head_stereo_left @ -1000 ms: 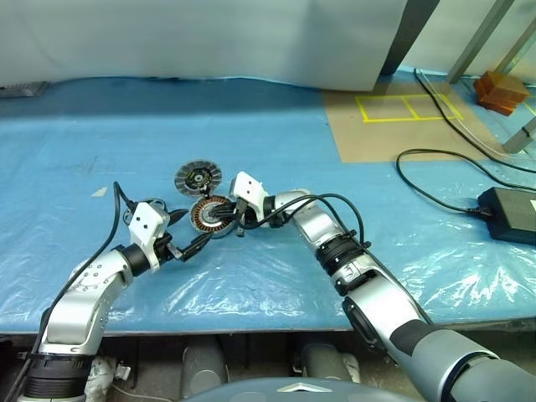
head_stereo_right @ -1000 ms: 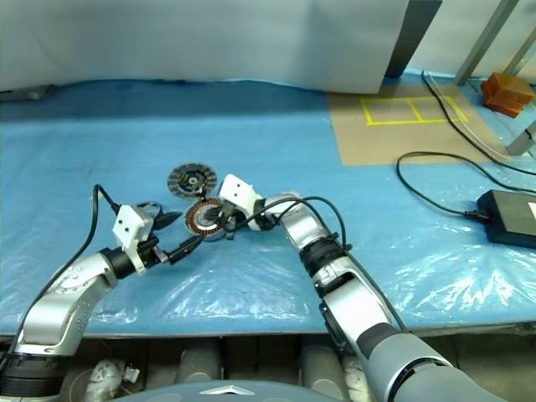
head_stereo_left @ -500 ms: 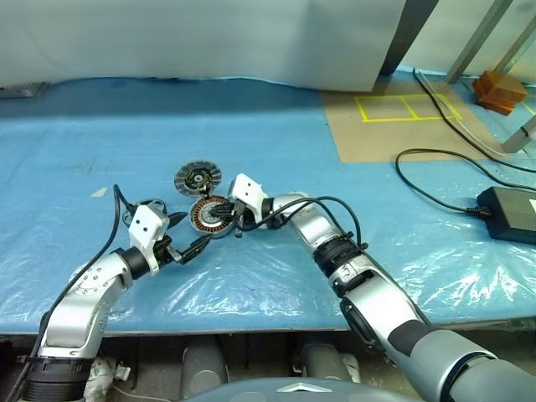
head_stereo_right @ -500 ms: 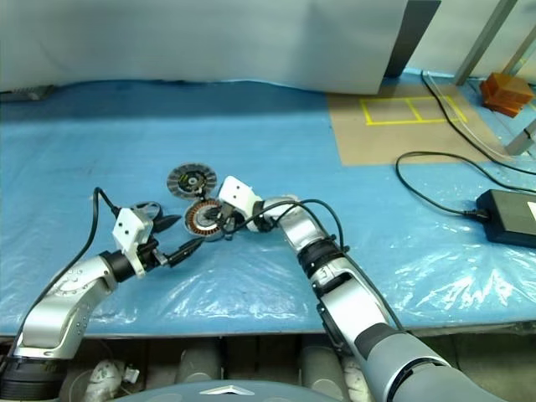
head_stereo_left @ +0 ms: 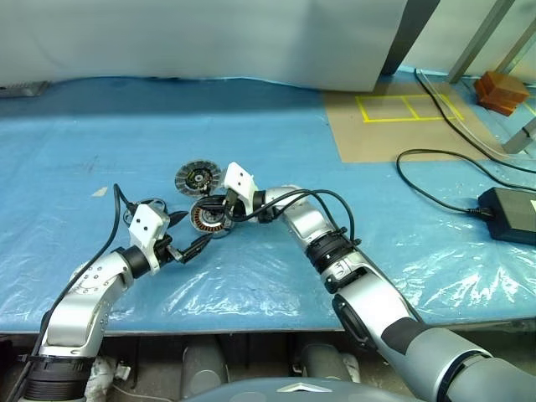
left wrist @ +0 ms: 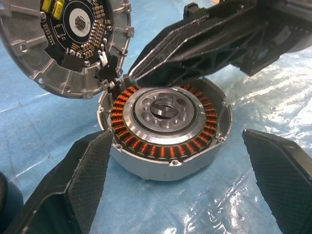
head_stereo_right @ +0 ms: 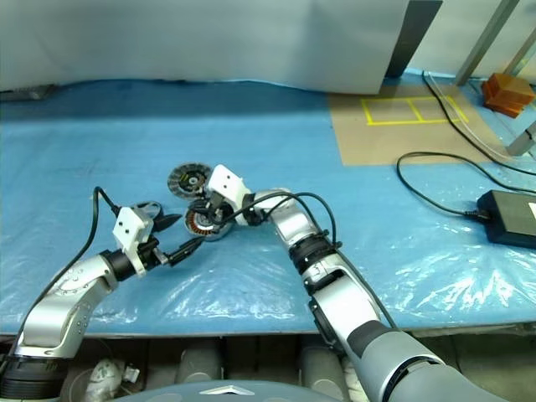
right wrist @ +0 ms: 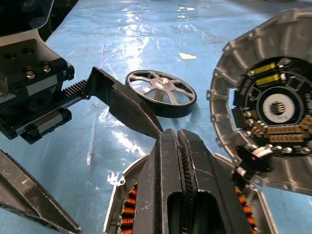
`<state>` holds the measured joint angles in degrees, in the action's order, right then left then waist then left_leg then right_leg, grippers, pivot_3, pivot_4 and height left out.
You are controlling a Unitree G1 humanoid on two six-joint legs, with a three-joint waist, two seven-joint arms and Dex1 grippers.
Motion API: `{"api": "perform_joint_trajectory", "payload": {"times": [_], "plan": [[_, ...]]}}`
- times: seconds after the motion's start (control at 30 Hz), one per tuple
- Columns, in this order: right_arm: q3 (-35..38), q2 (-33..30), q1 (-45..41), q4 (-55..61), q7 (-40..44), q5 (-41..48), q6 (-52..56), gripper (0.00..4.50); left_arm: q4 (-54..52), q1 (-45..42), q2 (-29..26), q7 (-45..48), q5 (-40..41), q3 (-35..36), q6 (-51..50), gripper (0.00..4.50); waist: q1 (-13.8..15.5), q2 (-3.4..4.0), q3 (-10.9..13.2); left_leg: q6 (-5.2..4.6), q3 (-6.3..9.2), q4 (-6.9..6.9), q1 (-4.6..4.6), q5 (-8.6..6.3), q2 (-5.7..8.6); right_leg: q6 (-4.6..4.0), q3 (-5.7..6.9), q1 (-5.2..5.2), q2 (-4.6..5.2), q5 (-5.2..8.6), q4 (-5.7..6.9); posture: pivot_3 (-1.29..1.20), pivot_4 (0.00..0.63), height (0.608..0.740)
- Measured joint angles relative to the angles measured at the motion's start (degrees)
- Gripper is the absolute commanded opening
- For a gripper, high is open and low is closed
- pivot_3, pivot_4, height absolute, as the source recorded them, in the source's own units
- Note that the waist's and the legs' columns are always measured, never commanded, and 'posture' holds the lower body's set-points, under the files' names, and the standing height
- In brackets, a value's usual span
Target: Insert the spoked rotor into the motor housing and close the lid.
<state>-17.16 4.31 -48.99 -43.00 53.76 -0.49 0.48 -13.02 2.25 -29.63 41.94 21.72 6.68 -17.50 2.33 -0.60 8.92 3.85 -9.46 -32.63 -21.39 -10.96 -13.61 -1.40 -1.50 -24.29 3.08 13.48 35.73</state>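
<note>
Motor housing: on the blue-sheeted bench, copper windings exposed, open-topped.
Lid: just beyond the housing, tilted against its rim, circuit-board side showing.
Spoked rotor: flat on the sheet, near the housing, by the left arm.
Left pincer: fingers spread wide either side of the housing, holding nothing.
Right pincer: fingers pressed together, over the housing's far rim.

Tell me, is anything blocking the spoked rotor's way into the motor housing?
Partly: the shut right gripper reaches over the motor housing rim, next to the tilted-open lid. The spoked rotor lies on the table beside the open left gripper.
</note>
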Motion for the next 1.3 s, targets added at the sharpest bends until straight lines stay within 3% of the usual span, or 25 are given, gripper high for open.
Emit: {"api": "perform_joint_trajectory", "payload": {"times": [0.17,0.37,0.7,1.07,1.3], "plan": [[-1.0,0.5,-1.3,-7.1,-2.9,-2.5,-2.7,0.03,0.0,0.0,0.1,-0.2,0.0,0.0,0.0,4.5,0.0,0.02,0.0,0.0,0.0,0.01,0.0,0.0,0.01,-0.01,0.0,0.0,0.01,0.01,-0.01,0.0,0.15,0.74],[-0.6,0.7,-1.6,-7.9,-2.7,-2.5,-3.5,0.03,0.0,0.1,0.1,-0.5,0.0,0.0,0.0,4.5,0.0,0.02,0.0,0.0,0.0,0.0,0.01,0.0,0.0,-0.01,-0.01,0.0,0.01,0.0,0.01,0.0,0.15,0.74],[8.6,2.1,-5.0,-3.8,-0.7,6.7,8.1,0.03,0.0,0.1,0.1,-0.3,0.0,-0.3,0.0,4.5,0.0,0.02,0.0,0.0,0.0,0.02,0.0,0.0,-0.03,-0.01,0.02,0.0,-0.01,0.01,-0.01,0.0,0.15,0.74],[0.8,1.4,-1.8,-7.5,-2.9,-1.4,1.6,0.03,0.0,-0.1,0.1,0.1,-0.1,-0.4,0.0,4.5,0.0,0.03,0.0,0.01,0.0,0.03,0.04,0.0,-0.02,-0.01,0.02,0.02,0.0,0.01,-0.01,0.0,0.15,0.74],[2.5,1.5,-3.1,-9.2,-5.0,-1.4,1.5,0.03,0.0,-0.1,0.1,0.1,-0.2,-0.4,0.0,4.5,0.0,0.04,0.0,0.0,0.0,0.0,0.05,0.0,-0.01,-0.02,0.0,0.03,0.0,0.01,0.0,0.0,0.15,0.74]]}}
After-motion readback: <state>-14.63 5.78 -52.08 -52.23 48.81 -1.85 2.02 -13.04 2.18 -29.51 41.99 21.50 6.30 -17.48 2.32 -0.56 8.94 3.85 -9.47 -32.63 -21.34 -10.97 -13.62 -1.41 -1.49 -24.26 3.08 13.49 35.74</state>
